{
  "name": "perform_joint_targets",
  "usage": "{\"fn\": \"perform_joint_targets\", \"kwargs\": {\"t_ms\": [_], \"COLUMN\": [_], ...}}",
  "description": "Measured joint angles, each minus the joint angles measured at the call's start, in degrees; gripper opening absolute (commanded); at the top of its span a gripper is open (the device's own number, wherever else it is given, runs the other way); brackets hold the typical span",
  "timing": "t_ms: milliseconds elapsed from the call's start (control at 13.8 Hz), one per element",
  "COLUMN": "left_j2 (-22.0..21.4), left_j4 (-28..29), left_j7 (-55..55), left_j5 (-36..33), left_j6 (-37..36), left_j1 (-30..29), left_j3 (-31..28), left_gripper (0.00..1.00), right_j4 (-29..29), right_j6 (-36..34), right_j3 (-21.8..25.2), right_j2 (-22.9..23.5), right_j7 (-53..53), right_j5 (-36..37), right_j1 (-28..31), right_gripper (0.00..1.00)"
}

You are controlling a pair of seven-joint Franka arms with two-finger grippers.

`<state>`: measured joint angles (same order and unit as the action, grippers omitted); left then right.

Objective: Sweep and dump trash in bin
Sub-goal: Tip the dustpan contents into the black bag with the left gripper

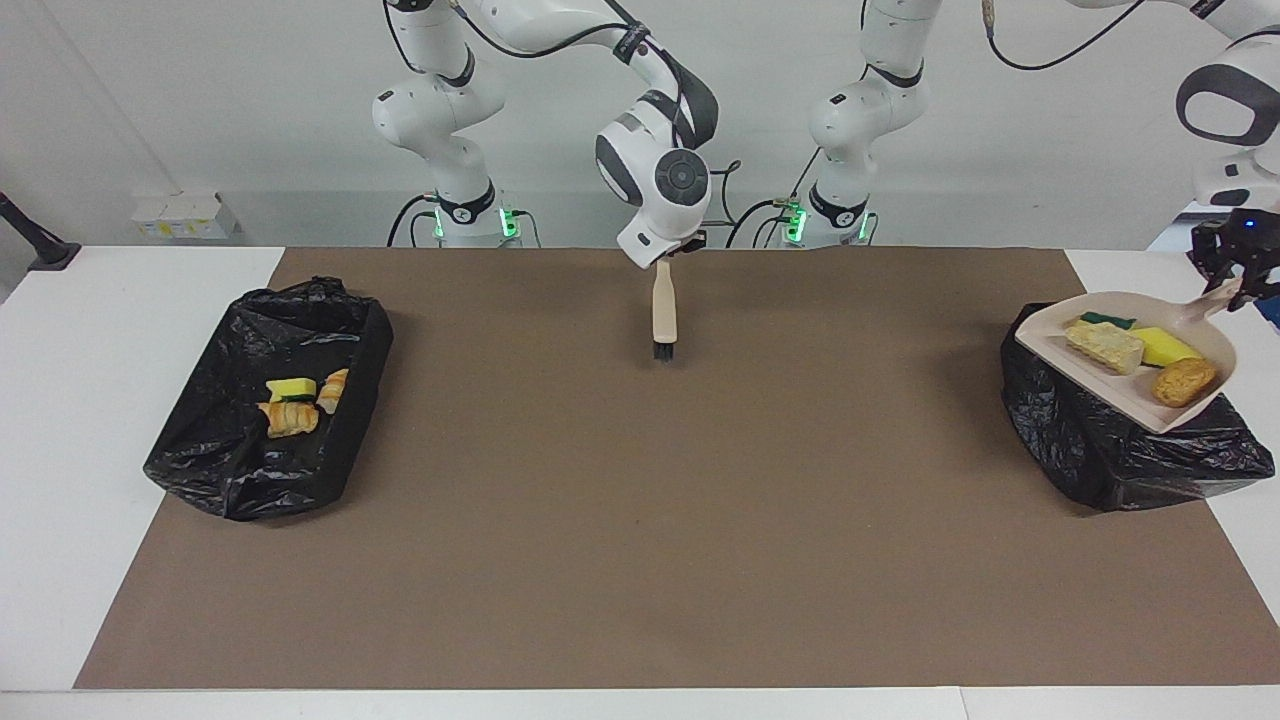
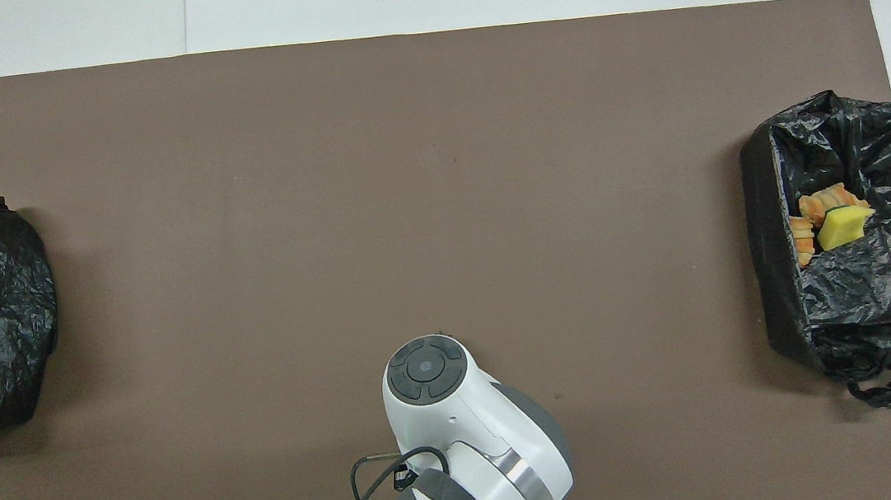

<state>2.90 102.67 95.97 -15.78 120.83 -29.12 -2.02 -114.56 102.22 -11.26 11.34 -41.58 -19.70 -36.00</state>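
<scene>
The left gripper (image 1: 1232, 283), clamped on the dustpan (image 1: 1120, 395) of trash (image 1: 1105, 345), hangs over the bin (image 1: 1100, 460) at the table's three o'clock edge in the facing view; the right gripper (image 1: 664, 262), clamped on the brush (image 1: 664, 318), hangs at twelve.

Count: two bins, one dustpan, one brush, seven scraps.

Two black-lined bins (image 1: 270, 400) (image 1: 1110, 450), one at each end of the table. One dustpan (image 1: 1195, 335) carrying four scraps (image 1: 1105, 345): two yellow sponge pieces, two tan lumps. One brush (image 1: 665, 315). Three more scraps (image 1: 292, 405) lie in the bin at the right arm's end: one yellow, two golden-brown. Two arms.
</scene>
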Motion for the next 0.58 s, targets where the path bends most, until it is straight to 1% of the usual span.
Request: {"fn": "perform_joint_targets", "kwargs": {"t_ms": [218, 363, 581], "left_j2": [3.99, 4.99, 5.25], "left_j4": [-4.00, -5.34, -5.54], "left_j7": [2.85, 3.46, 3.55], "left_j5": [-6.36, -11.52, -19.82], "left_j6": [2.20, 2.21, 2.16], "left_j1": [-3.63, -3.80, -2.63], "left_j3": [0.00, 0.34, 1.50], "left_gripper": [0.00, 0.00, 0.00], "right_j4": [0.08, -0.06, -0.95], "right_j6": [-0.93, -0.95, -0.74], "right_j3": [0.16, 0.16, 0.18], "right_j2": [0.15, 0.15, 0.19], "right_j7": [3.67, 4.29, 5.09], "right_j5": [-0.41, -0.61, -1.35], "right_j1": [0.28, 0.26, 0.26], "right_gripper": [0.00, 0.00, 0.00]}}
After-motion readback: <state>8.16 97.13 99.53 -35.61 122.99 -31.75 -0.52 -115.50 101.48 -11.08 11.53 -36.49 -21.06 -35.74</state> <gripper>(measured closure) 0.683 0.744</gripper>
